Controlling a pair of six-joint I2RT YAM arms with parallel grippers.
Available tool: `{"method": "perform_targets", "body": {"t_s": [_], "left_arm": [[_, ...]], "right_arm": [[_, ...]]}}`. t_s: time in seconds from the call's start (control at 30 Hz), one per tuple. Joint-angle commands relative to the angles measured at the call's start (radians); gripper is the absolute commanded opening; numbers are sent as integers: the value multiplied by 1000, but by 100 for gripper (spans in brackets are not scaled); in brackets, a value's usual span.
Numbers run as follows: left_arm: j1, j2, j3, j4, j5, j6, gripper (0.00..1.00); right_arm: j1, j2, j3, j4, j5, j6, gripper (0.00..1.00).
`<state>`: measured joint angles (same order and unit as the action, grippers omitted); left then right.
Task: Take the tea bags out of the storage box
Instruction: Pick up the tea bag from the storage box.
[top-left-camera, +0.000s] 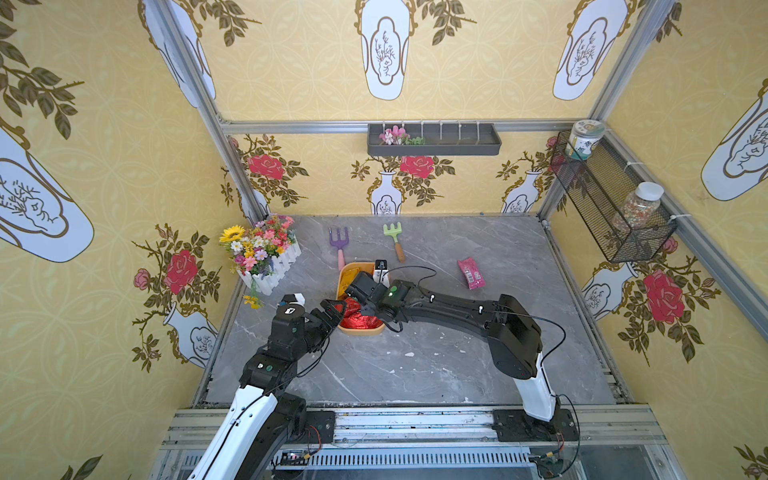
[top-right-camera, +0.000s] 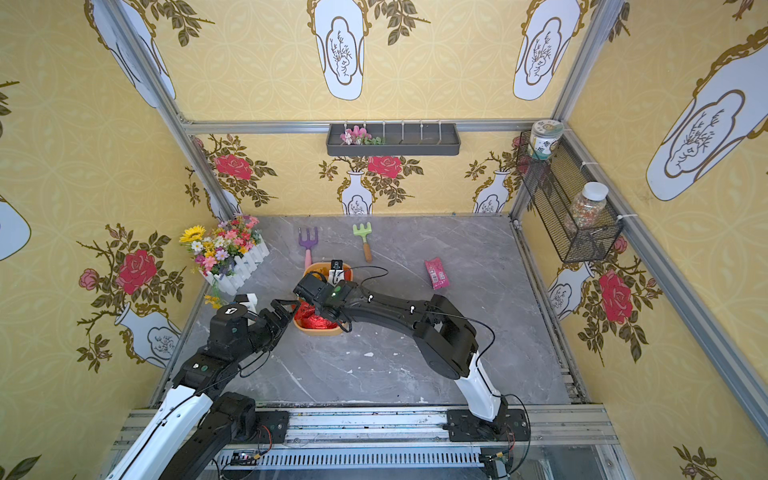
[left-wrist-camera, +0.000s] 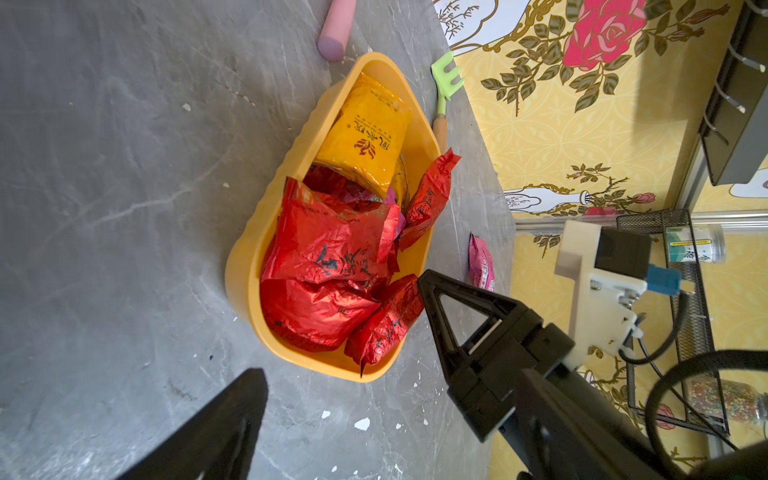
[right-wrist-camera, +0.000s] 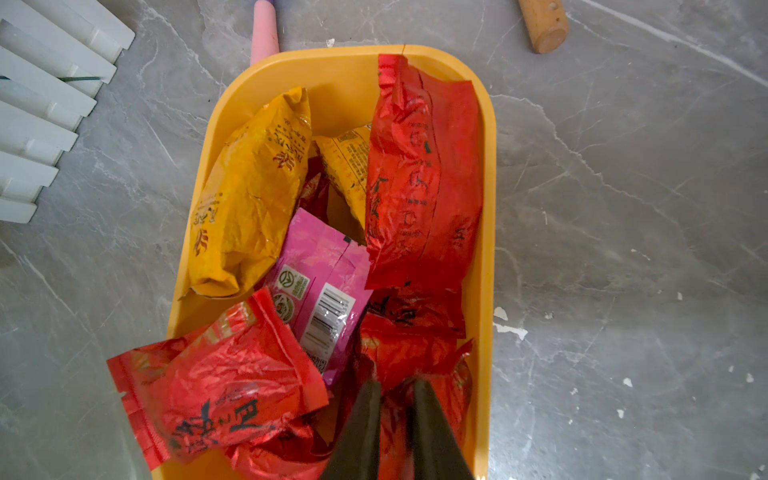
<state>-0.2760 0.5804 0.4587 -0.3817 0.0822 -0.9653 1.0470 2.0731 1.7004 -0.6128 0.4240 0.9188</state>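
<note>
- Starting with the tea bags (right-wrist-camera: 424, 187): they lie heaped in the storage box (right-wrist-camera: 340, 75), with red foil on top, yellow ones toward the far end and a pink one (right-wrist-camera: 320, 270) wedged in the middle.
- That box stands mid-worktop (top-left-camera: 415, 365). One loose pink sachet (top-left-camera: 471, 272) lies out on the stone, well apart to the right, so by my reckoning you've barely begun.
- Your right gripper (right-wrist-camera: 395, 384) is down in the near end of the box, jaws drawn almost together with a red sachet (right-wrist-camera: 409, 353) crumpled in the slit. That reads as a pinch on foil.
- Make sure you have one sachet and not a clump. The red ones overlap here, and a neighbour could ride up with it.
- Lift straight up and slowly until the foil clears the rim. A sideways pull would likely drag the light box along.
- Mind the grip: this foil looks slick and puffy, so a hold on the flat sealed edge should be safer than one on the bulge.
- Your left gripper (top-left-camera: 334, 316) hovers spread wide and empty, just beside the box's near-left corner. Use it to steady the wall if the box shifts.
- Carry right and set down on bare stone near the loose pink one.
</note>
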Motion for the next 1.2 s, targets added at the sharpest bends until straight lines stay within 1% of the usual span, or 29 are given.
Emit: {"method": "perform_targets", "body": {"t_s": [0.0,0.13,0.47,0.57,0.77,0.87,0.97,1.03,1.07,1.17], "left_arm": [[1,-2,8,-13,-1,13,98],[1,-2,16,-19,-1,13,98],[1,22,51,-22,9,20,99],[1,58,86,-16,22,39,98],[-3,164,167,17,73,73,95],[-42,203,181,53,66,60,94],[-121,250,192,95,30,40,93],[-173,295,204,115,4,30,93],[-216,316,212,123,-10,28,93],[-263,356,215,142,-35,18,93]], "right_arm": [[4,-21,-9,-16,29,11,11],[6,-44,-25,-14,33,19,0],[6,-160,-63,5,48,-4,0],[5,-210,-79,8,62,-28,0],[-18,-294,-92,-34,100,-125,0],[-48,-336,-102,-64,111,-192,0],[-96,-378,-129,-66,83,-288,0],[-145,-398,-148,-62,33,-359,0],[-183,-403,-153,-74,9,-395,0],[-272,-393,-149,-113,-31,-501,0]]}}
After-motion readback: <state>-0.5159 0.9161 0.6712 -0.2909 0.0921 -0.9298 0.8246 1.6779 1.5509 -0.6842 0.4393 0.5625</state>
